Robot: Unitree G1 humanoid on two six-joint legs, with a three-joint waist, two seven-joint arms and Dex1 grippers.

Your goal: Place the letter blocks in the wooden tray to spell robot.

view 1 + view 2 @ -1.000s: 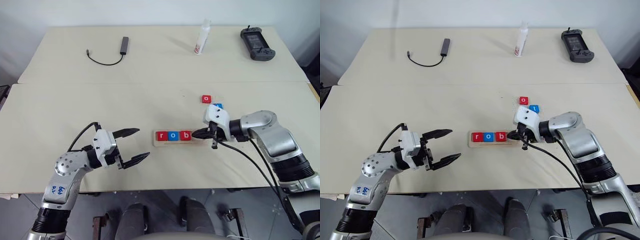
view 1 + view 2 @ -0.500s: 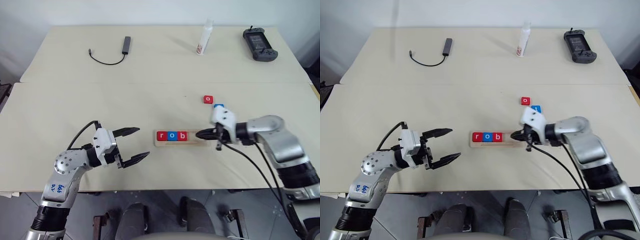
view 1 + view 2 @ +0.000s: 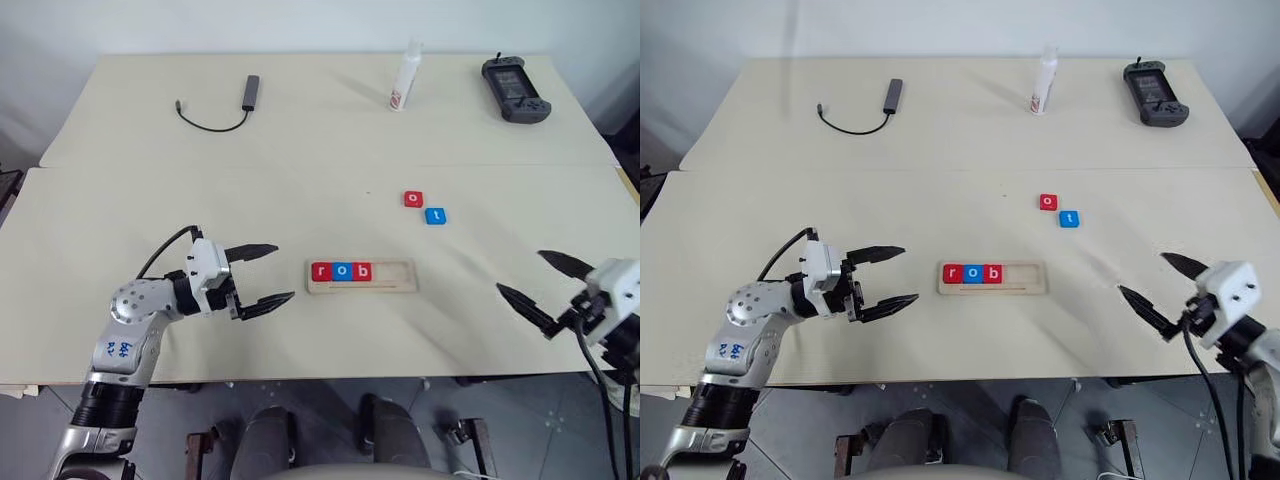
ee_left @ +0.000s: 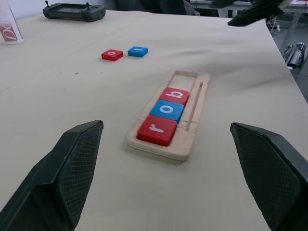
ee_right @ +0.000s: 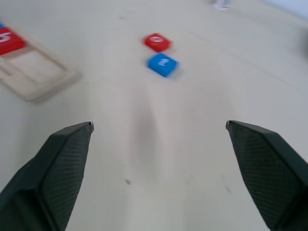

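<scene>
- A pale counter (image 3: 150,200) seen from above, with the robot's two arms reaching in from the near edge.
- The tray (image 3: 385,277), a light wooden strip, lies flat near the middle of the counter, its long side running left to right.
- Three blocks sit side by side in the left part of the tray's groove: a red "r" block (image 3: 321,271), a blue "o" block (image 3: 342,271) and a red "b" block (image 3: 362,271). They touch one another. The right part of the groove is bare.
- Two more blocks lie loose on the counter, beyond the tray and to its right: a red "o" tile (image 3: 414,199) and, just beside it and nearer the robot, a blue "t" tile (image 3: 435,216). They are close together, with a small gap between them.
- The left end effector (image 3: 262,274) hovers to the left of the tray, pointing toward it. Its two black fingers are spread wide and grasp nothing.
- The right end effector (image 3: 545,292) is well to the right of the tray, near the counter's front edge. Its fingers are also spread apart, released and empty.
- Along the far side of the counter lie a black cable with an adapter (image 3: 248,90), a white bottle (image 3: 405,78) standing upright, and a dark handheld controller (image 3: 513,88).
</scene>
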